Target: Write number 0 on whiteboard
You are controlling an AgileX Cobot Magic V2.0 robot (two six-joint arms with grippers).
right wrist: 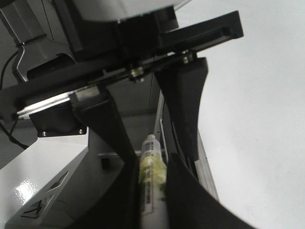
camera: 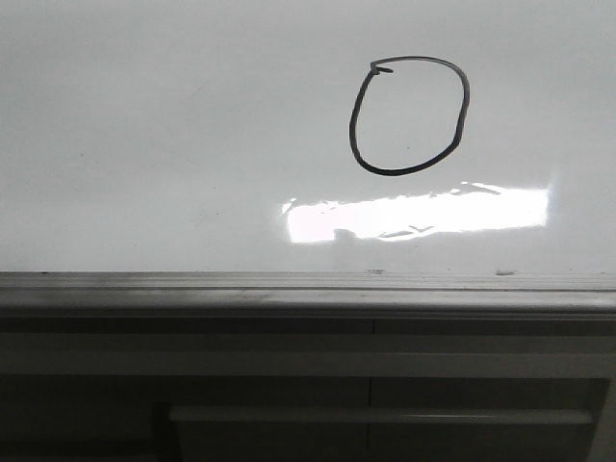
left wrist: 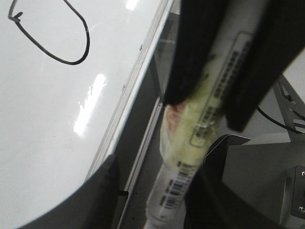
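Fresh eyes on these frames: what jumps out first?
The number 0, a closed black oval with a tick at its upper left, sits right of centre on the whiteboard. Just below it lies a bright glare patch. In the left wrist view, the left gripper clamps a marker.

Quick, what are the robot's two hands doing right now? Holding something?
Left gripper: shut on a marker, off the whiteboard.
Right gripper: a marker-like tube sits between its fingers; whether it grips it cannot be told.
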